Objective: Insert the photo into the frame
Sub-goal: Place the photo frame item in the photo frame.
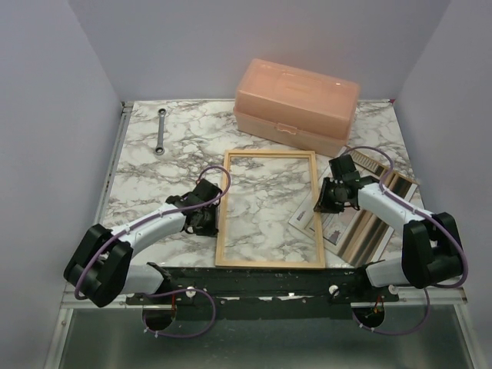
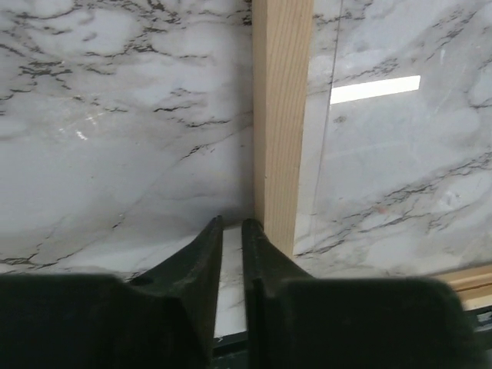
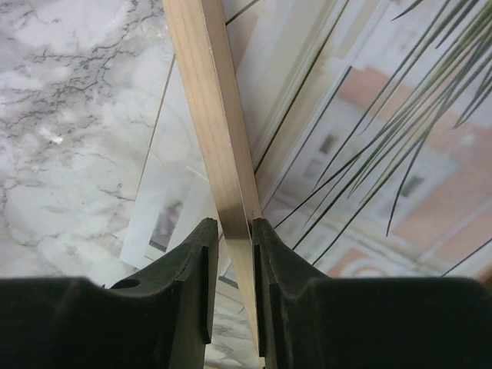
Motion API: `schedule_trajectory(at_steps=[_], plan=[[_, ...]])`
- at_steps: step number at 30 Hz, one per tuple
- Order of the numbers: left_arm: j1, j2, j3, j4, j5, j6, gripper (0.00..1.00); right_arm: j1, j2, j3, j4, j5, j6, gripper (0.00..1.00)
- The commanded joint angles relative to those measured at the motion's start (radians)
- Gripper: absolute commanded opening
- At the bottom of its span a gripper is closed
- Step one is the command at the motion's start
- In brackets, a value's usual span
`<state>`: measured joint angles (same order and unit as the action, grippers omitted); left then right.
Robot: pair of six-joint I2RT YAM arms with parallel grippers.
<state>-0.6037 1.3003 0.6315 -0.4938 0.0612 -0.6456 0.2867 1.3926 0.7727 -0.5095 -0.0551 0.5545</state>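
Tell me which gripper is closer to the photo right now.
Right. The right gripper straddles the frame's right rail directly over the photo; the left gripper sits at the frame's left rail, across the glass from it.

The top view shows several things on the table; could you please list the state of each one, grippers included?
frame: flat on the table, no photo inside.
photo: partly under the frame's right rail.
peach box: lid closed.
wrench: lying flat, untouched.
left gripper: nearly closed, beside the frame's left rail.
right gripper: closing astride the right rail.

Lab test cell — plain lilac walls (image 1: 61, 92), marble-print tabletop (image 1: 146, 177).
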Motion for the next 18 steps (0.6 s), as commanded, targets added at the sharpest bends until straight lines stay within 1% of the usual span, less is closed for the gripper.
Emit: schedule_trajectory(at_steps=[1, 4, 5, 6, 9, 16, 18], plan=[[-0.004, -0.05, 0.001, -0.015, -0.016, -0.002, 0.34, 0.005, -0.012, -0.024, 0.072, -0.159, -0.013, 0.13], [-0.004, -0.072, 0.007, -0.035, -0.032, -0.006, 0.52, 0.005, 0.004, -0.029, 0.085, -0.192, -0.013, 0.03], [-0.004, -0.081, 0.009, -0.041, -0.035, -0.006, 0.56, 0.005, 0.007, -0.03, 0.088, -0.194, -0.012, 0.01], [-0.003, -0.089, 0.012, -0.048, -0.039, -0.006, 0.58, 0.005, 0.008, -0.032, 0.089, -0.194, -0.011, 0.01], [-0.003, -0.111, 0.019, -0.059, -0.039, -0.006, 0.6, 0.005, 0.002, -0.041, 0.101, -0.204, -0.009, 0.0], [-0.004, -0.134, 0.037, -0.077, -0.032, -0.002, 0.6, 0.004, -0.017, -0.078, 0.195, -0.368, 0.012, 0.0], [-0.004, -0.141, 0.039, -0.078, -0.026, -0.003, 0.6, 0.004, -0.017, -0.079, 0.2, -0.383, 0.018, 0.0]])
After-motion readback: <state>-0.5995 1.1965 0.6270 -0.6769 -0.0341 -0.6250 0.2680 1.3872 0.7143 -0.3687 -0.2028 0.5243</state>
